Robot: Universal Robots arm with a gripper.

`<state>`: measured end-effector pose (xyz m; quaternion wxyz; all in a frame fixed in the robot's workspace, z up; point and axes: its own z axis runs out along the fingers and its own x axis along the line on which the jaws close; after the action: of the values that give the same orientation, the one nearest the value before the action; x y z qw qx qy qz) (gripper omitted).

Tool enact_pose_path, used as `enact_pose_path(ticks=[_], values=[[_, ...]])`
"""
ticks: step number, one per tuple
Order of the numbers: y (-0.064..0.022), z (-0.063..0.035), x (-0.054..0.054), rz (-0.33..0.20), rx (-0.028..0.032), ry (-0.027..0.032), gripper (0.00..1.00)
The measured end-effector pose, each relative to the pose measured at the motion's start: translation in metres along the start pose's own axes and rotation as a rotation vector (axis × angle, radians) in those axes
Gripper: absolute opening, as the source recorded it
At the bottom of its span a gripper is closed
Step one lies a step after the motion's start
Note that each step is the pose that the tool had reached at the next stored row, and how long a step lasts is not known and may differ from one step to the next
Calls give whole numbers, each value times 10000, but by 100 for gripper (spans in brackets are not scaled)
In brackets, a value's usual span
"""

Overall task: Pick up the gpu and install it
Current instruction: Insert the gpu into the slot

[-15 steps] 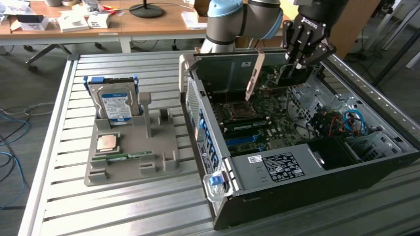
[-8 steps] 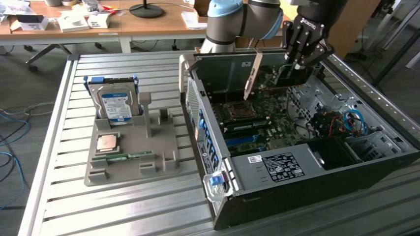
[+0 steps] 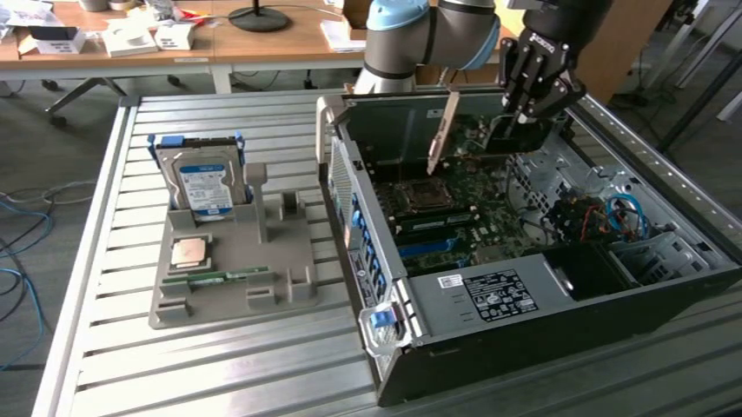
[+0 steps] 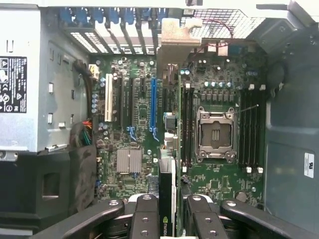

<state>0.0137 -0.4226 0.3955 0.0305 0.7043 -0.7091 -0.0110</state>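
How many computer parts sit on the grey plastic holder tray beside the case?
3: silver blue-labelled hard drive upright at the tray's far end; square tan processor chip flat mid-tray; narrow green memory stick nearer the camera. None looks hidden.

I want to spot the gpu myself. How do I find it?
Find the open computer case on the metal table. Over its green board, the robot's jaws pinch the gpu. It is the only thin card standing on edge, with a metal bracket at one end.

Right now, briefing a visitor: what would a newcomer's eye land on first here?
The open computer case on the slatted table, motherboard exposed. Over it the end effector grips the gpu edge-on. At the exterior view's left, a grey tray holds a hard drive.
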Motion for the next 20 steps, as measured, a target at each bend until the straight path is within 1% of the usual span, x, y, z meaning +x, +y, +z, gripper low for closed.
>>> enact_pose_path(ticks=[1, 2, 5, 6, 9, 11, 12, 15, 20], values=[[5, 1, 0, 13, 4, -8, 26], [13, 2, 0, 20, 14, -36, 26], [40, 3, 0, 25, 61, -159, 26], [46, 4, 0, 30, 71, -188, 26], [58, 7, 2, 62, 80, -259, 26], [62, 9, 6, 81, 81, -291, 26], [65, 10, 7, 89, 81, -324, 26], [70, 11, 17, 106, 80, -459, 26], [71, 13, 50, 99, 77, -751, 26]])
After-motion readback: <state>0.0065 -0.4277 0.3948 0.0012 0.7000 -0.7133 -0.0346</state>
